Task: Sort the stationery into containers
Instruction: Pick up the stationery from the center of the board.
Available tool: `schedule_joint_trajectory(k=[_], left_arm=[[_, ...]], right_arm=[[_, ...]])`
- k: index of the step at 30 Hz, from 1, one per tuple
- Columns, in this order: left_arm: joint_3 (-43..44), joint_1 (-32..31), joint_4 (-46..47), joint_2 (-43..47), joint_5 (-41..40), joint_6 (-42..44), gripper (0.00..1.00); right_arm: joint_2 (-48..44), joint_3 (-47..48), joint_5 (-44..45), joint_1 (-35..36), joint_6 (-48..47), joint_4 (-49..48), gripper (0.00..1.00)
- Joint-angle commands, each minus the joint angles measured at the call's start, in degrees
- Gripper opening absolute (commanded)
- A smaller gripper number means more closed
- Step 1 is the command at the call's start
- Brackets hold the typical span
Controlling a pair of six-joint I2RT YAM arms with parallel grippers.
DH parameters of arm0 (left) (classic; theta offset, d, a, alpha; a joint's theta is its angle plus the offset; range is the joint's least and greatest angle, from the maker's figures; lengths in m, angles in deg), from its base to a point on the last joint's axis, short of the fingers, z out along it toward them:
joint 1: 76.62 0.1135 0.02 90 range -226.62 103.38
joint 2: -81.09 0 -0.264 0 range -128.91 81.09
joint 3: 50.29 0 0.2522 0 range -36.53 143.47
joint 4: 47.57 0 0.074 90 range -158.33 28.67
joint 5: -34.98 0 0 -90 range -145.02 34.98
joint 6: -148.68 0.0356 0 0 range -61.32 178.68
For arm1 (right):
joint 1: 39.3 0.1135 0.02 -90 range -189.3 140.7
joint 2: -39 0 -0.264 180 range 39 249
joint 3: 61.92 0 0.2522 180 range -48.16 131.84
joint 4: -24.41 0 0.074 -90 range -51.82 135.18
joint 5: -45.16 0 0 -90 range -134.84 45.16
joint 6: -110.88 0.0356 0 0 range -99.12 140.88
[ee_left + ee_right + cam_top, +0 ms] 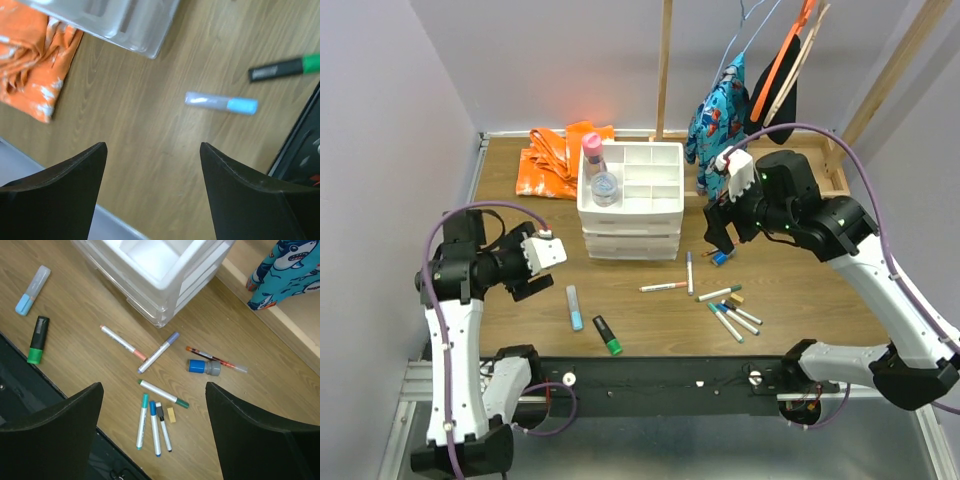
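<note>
Left gripper [152, 145] is right up at the lens, its two dark fingers spread wide with nothing between them, hanging over bare desk [150, 125]. At 1 o'clock from it lies the blue highlighter [221, 102], flat on the wood. Out toward 2 o'clock is the green-black highlighter [285, 68], and the two lie apart. The orange cloth [30, 65] sits at 10 o'clock, and a corner of the white drawer unit [130, 30] shows at 12.

Over to the right gripper [154, 385]: fingers wide apart here too, empty, high above the desk. Straight ahead at 12 o'clock a pink-tipped marker [122, 342] and a purple-capped marker [159, 352] meet at their ends, just off the drawer unit's corner. Nearer in there's a green-capped marker [162, 393], with three more markers [155, 427] lying side by side below it and the tan block [171, 414] just beside them. At 1 o'clock a small blue item with a grey cap [204, 367] touches a thin red pen [215, 360].

From above, the drawer unit stands toward the desk's 12 o'clock. A clear pink-topped bottle [592, 160] stands in the left side of its top tray, though I can't tell which compartment. The other compartments show white. Every marker and highlighter lies on the wood at the unit's 5 to 7 o'clock.
</note>
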Motion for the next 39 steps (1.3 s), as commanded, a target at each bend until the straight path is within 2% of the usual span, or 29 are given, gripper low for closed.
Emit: schedule_joint_trajectory(k=[1, 2, 3, 6, 8, 10, 13, 17, 23, 31, 39], left_arm=[[-5.42, -5.27, -14.03, -2.76, -11.41, 34.39, 0.83], [-6.83, -7.28, -13.94, -3.03, -14.91, 38.52, 0.83], [-8.24, -7.65, -13.94, -3.55, -15.9, 46.92, 0.83], [-13.69, -7.92, -12.8, -5.66, -17.57, 60.92, 0.81], [-17.82, -8.36, -10.61, -7.07, -16.62, 64.57, 0.8], [-21.07, -12.3, -8.32, -8.64, -15.12, 67.29, 0.78], [-23.36, -18.18, -6.91, -11.98, -12.5, 67.66, 0.72], [-25.04, -24.08, -1.73, -15.5, -12.04, 62.76, 0.68], [-20.39, -30.32, 1.26, -22.97, -11.69, 57.38, 0.66], [-18.97, -34.9, 8.47, -29.47, -14.76, 53.95, 0.64], [-18.63, -35.43, 9.09, -33.78, -19.16, 54.83, 0.62]], right_arm=[[2.32, 1.23, -2.72, -3.97, -0.62, -0.76, 0.88], [3.11, 2.11, -2.45, -5.46, -1.33, -0.42, 0.87], [4.6, 3.86, -0.71, -8.26, -1.77, -0.06, 0.86], [7.06, 8.34, 1.49, -12.67, -3.71, 1.17, 0.85], [8.21, 11.07, 0.81, -15.13, -3.54, 2.65, 0.85], [9.18, 14.14, -2.44, -19.7, -1.79, 3.19, 0.86], [9.62, 14.43, -8.14, -24.19, 1.46, 2.84, 0.86], [9.53, 11.61, -11.15, -27.97, 4.28, -0.76, 0.86], [10.15, 12.14, -11.94, -28.77, 4.63, -1.11, 0.88], [9.36, 10.91, -12.12, -28.77, 4.46, -1.47, 0.88], [8.48, 10.65, -11.33, -29.3, 4.2, -1.55, 0.89]])
